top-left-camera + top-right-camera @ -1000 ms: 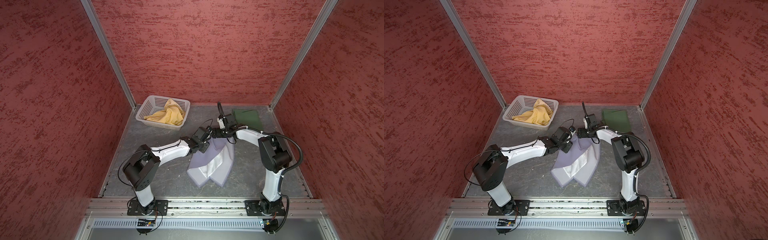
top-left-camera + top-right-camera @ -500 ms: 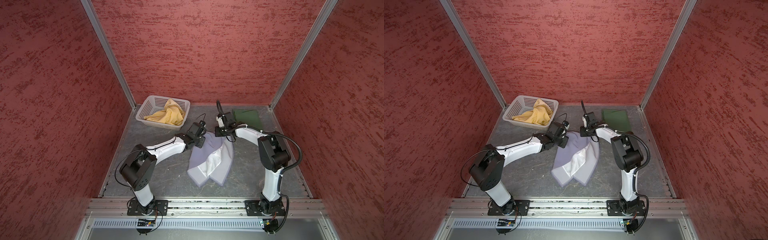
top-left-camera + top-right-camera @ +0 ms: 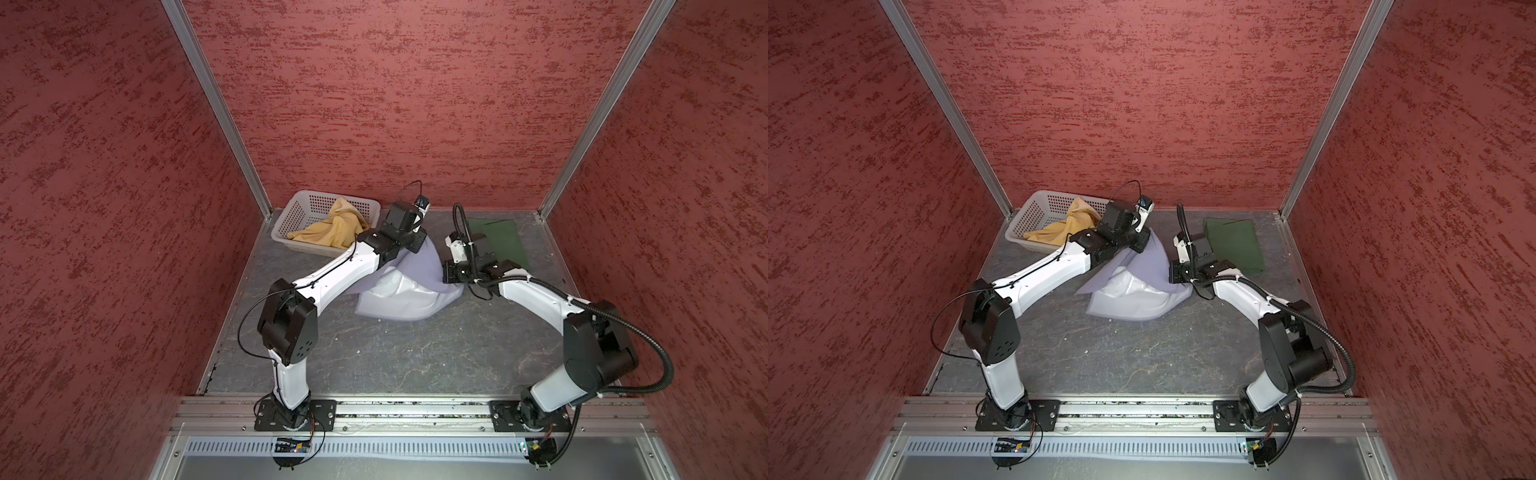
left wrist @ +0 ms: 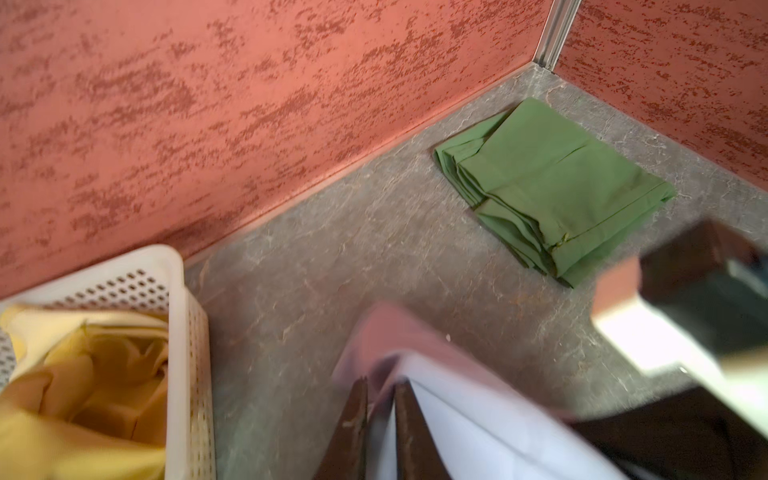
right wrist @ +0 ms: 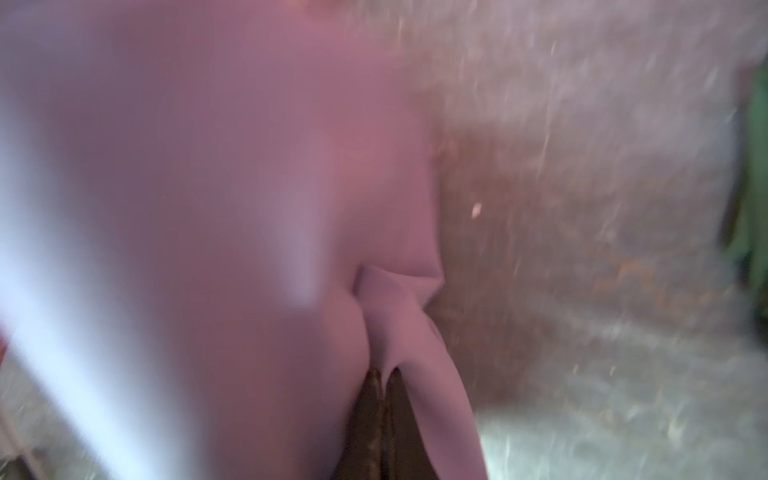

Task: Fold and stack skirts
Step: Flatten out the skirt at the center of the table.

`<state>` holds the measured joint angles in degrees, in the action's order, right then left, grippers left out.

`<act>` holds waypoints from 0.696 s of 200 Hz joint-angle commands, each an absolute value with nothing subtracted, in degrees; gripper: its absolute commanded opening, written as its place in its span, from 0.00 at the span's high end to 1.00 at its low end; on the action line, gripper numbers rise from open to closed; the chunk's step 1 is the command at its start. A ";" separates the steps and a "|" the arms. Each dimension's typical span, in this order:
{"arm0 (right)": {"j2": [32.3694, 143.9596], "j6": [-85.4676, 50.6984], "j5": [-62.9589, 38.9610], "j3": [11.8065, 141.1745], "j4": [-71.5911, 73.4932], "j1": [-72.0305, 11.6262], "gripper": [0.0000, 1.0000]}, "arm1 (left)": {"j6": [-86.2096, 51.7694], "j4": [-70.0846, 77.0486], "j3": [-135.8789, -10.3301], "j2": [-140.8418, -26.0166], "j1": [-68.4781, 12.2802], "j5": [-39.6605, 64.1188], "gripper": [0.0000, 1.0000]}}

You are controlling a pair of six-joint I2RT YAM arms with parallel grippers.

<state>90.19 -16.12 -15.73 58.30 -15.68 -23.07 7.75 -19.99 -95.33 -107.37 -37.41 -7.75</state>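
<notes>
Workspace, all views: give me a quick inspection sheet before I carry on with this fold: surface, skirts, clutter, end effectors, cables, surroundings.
Surface: grey marbled tabletop, a few pale specks.
Job's things: lavender skirt bunched mid-table, far edge raised; green skirt folded flat near the far right corner; yellow skirt crumpled in the basket.
Clutter: white perforated basket, far left corner.
End effectors: left end effector and right end effector each shut on the lavender skirt.
Cables: black hose loops off the right arm; thin cable loops off the left.
Surroundings: red textured walls, aluminium corner posts.
</notes>
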 commanded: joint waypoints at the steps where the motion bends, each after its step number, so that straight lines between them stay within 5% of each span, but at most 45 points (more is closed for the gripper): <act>1: 88.79 -18.27 -19.49 55.51 -15.13 -23.82 0.92 | 10.24 -20.36 -97.86 -109.97 -37.18 -7.25 0.84; 27: 88.86 -18.50 -21.68 53.97 -15.02 -23.91 0.79 | 8.92 -21.31 -96.68 -110.92 -37.27 -6.77 0.80; 56: 88.92 -17.55 -23.30 54.88 -15.68 -23.91 0.62 | 5.34 -21.54 -91.95 -109.02 -37.35 -6.88 0.42; 72: 88.47 -16.63 -22.52 56.29 -16.98 -23.91 0.54 | 3.56 -21.19 -88.38 -106.87 -37.50 -6.16 0.33; 139: 87.21 -12.19 -14.87 61.34 -23.20 -23.86 0.42 | 6.87 -20.56 -75.00 -99.20 -38.45 -9.79 0.24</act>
